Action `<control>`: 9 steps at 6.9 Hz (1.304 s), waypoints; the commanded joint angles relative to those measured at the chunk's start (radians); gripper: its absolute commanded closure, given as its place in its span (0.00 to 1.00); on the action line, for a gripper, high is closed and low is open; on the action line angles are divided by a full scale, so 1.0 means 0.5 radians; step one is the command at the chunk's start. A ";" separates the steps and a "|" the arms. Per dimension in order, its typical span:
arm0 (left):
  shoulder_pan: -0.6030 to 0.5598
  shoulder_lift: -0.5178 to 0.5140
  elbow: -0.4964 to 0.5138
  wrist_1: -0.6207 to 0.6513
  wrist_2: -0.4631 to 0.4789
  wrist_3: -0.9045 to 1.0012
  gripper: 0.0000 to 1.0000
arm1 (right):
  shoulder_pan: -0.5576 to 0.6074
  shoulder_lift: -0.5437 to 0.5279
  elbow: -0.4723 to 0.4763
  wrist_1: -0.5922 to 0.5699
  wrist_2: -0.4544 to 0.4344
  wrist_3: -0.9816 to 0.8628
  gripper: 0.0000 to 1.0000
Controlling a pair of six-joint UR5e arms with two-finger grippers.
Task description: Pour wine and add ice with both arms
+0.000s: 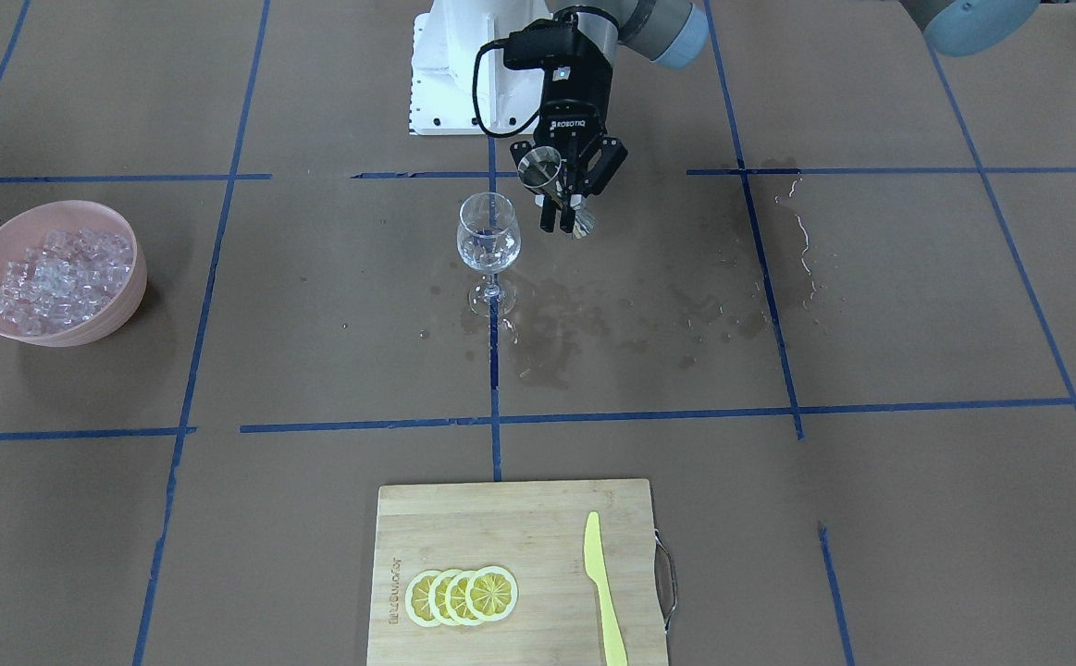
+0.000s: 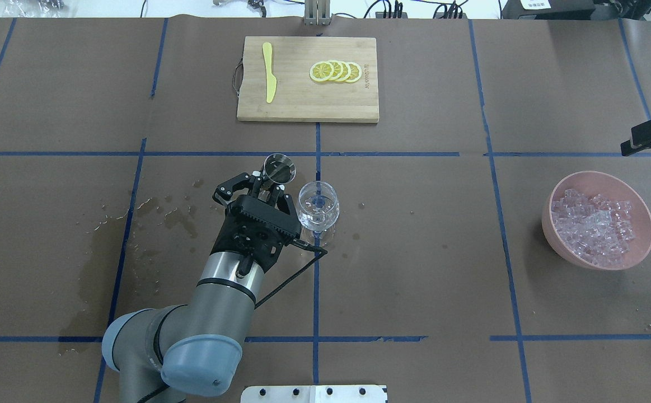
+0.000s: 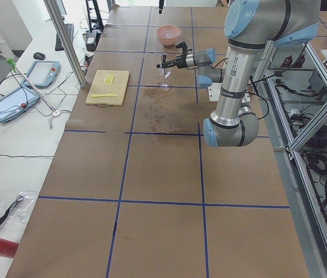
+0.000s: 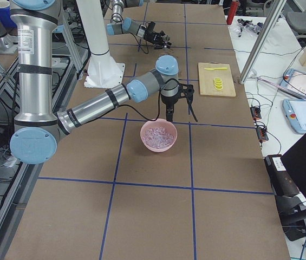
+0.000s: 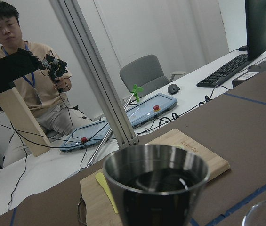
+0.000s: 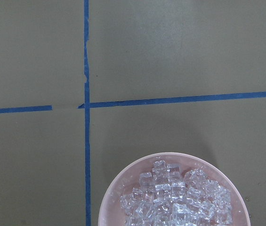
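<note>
My left gripper (image 2: 268, 187) is shut on a small steel cup (image 2: 279, 168) and holds it above the table, just left of a clear wine glass (image 2: 318, 208). The left wrist view shows dark liquid in the cup (image 5: 156, 183), which is held roughly level. The glass (image 1: 488, 242) stands upright on wet paper. The ice (image 2: 596, 226) fills a pink bowl (image 2: 549, 224) at the right. My right gripper (image 4: 181, 116) hangs above the bowl with its fingers spread and nothing in it. The right wrist view looks down on the ice (image 6: 175, 197).
A wooden cutting board (image 2: 303, 106) at the far side carries several lemon slices (image 2: 336, 71) and a yellow knife (image 2: 269, 78). Wet stains (image 2: 151, 224) darken the brown paper left of the glass. An operator sits past the table's far edge in the left wrist view.
</note>
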 commanded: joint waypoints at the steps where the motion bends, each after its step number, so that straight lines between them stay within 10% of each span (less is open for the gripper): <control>1: -0.002 -0.014 0.000 0.059 0.011 0.141 1.00 | -0.055 -0.029 0.002 0.043 -0.063 0.007 0.00; 9: 0.007 -0.044 0.034 0.075 0.204 0.933 1.00 | -0.147 -0.241 0.005 0.393 -0.103 0.219 0.00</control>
